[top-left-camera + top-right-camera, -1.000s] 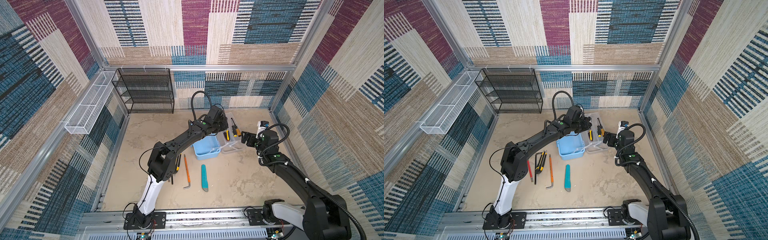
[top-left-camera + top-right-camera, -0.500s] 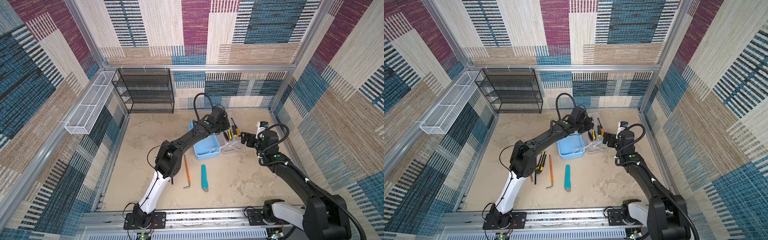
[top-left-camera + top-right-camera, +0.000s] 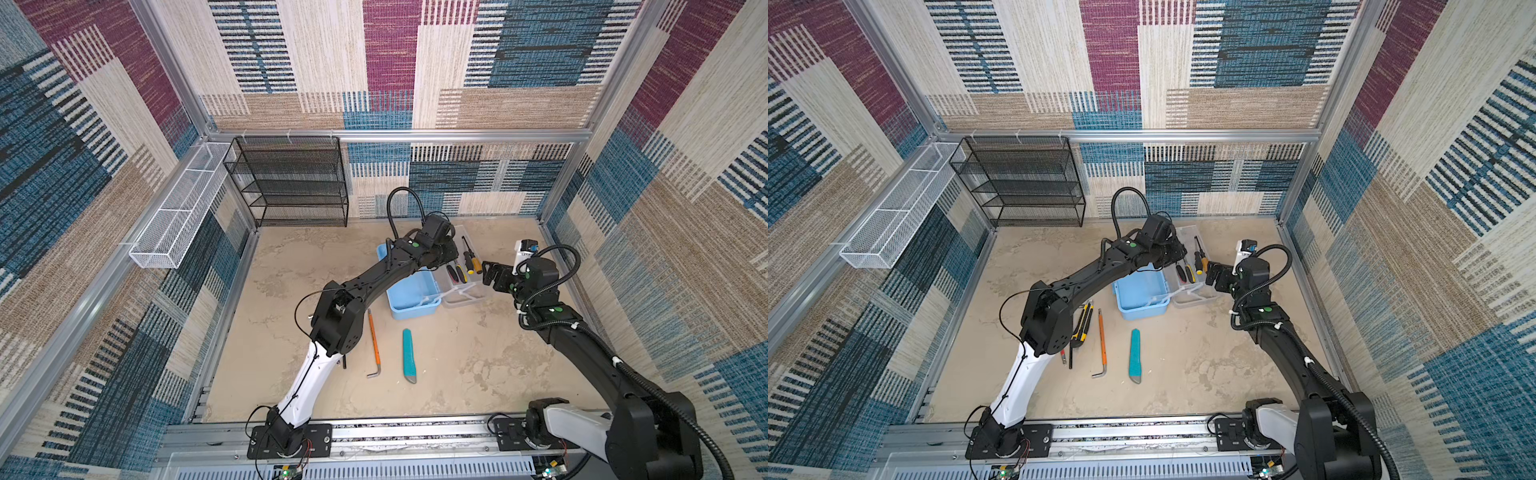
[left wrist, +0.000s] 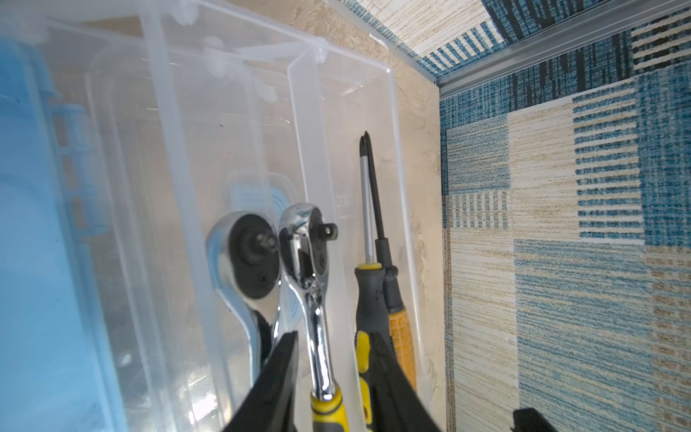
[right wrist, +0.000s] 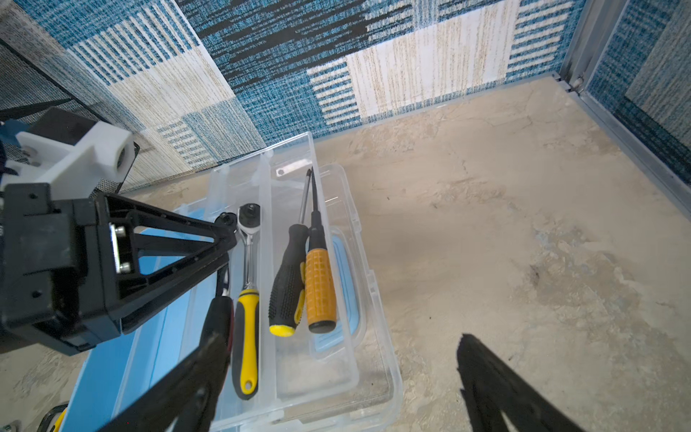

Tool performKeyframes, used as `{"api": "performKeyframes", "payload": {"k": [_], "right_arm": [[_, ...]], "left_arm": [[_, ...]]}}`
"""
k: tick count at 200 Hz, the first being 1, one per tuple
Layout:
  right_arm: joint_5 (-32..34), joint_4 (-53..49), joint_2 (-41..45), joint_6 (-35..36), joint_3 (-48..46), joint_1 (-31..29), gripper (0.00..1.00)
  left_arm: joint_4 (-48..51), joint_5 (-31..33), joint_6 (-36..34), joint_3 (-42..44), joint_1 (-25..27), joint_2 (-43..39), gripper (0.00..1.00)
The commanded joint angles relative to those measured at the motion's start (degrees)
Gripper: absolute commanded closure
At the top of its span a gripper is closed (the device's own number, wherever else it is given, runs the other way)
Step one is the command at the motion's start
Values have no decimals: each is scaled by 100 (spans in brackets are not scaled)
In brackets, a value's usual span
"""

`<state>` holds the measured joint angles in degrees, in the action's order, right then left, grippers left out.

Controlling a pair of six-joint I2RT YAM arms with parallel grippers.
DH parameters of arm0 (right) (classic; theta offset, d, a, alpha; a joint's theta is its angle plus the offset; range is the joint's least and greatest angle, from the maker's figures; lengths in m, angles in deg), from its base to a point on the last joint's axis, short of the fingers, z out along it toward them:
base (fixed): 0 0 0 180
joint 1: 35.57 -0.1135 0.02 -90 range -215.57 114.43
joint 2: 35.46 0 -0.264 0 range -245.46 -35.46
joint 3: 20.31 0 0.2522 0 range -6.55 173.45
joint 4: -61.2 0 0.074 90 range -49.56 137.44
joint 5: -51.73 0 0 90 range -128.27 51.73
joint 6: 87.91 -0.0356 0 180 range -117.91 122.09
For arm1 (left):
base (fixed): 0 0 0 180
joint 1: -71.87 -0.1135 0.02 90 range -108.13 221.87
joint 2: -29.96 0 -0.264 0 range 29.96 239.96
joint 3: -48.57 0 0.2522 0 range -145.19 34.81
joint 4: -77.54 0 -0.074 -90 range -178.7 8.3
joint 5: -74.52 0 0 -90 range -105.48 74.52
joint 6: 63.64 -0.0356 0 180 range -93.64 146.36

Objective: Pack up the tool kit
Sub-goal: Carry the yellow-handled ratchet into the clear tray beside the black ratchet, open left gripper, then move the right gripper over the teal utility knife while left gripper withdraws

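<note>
the toolbox (image 3: 415,295) sits toward the back right of the surface (image 3: 478,374), its light-blue base open and its clear lid (image 5: 318,377) lying flat right beside it. the left jaws are low over the lid's middle compartment, parted partway. they straddle the shaft of the yellow-handled ratchet (image 4: 312,284) with a sliver of daylight on each side, so they look to have let go of it rather than to be gripping it. that ratchet lies alongside a second ratchet (image 4: 246,258), and two screwdrivers, one black-handled (image 5: 288,276) and one orange-handled (image 5: 319,288), fill the next compartment over the divider. the right jaws hang just beside the lid's outer edge, spread wide and empty. the step in hand looks like finishing the drop. to do it well, open a little wider first so neither pad brushes the shaft. then rise straight up, without swinging sideways, because the divider and the neighbouring ratchet sit close and a dragged tool could ride up onto them. the right arm is near, so keep the exit path on the base side. a teal utility knife (image 3: 409,355), an orange hex key (image 3: 372,345) and a yellow-and-black knife (image 3: 1084,320) lie loose on the surface, so the packing seems roughly half done.
</note>
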<state>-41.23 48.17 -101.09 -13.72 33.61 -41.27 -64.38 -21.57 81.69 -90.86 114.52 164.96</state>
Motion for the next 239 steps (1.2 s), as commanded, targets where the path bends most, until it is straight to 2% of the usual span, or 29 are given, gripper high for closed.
{"api": "performKeyframes", "payload": {"k": [1, 22, 55, 83, 123, 168, 203, 239], "right_arm": [[-83, -22, 54, 26, 74, -4, 3], [-242, -72, 128, 26, 88, -2, 3], [-809, 10, 319, 96, -14, -10, 8], [-1100, -53, 430, -41, -70, -99, 13], [-401, -336, 520, -277, -25, -999, 15], [660, -715, 442, -1219, -110, -2262, 21], [1627, -1085, 442, -2060, -294, -3387, 22], [2101, -1434, -156, -2755, -271, -4413, 22]], "left_arm": [[-50, 97, -44, -28, 6, -95, 58], [-52, 49, -168, -37, 6, -184, 54], [-105, -2, -565, 176, 14, -490, 38], [-368, 194, -923, 751, 46, -958, 23], [-626, 653, -1306, 2020, 41, -1864, 20], [-590, 1310, -1610, 3670, -68, -3030, 19], [-871, 1458, -1530, 5085, -352, -3938, 16], [-981, 1654, -1442, 6206, -687, -4715, 8]]}}
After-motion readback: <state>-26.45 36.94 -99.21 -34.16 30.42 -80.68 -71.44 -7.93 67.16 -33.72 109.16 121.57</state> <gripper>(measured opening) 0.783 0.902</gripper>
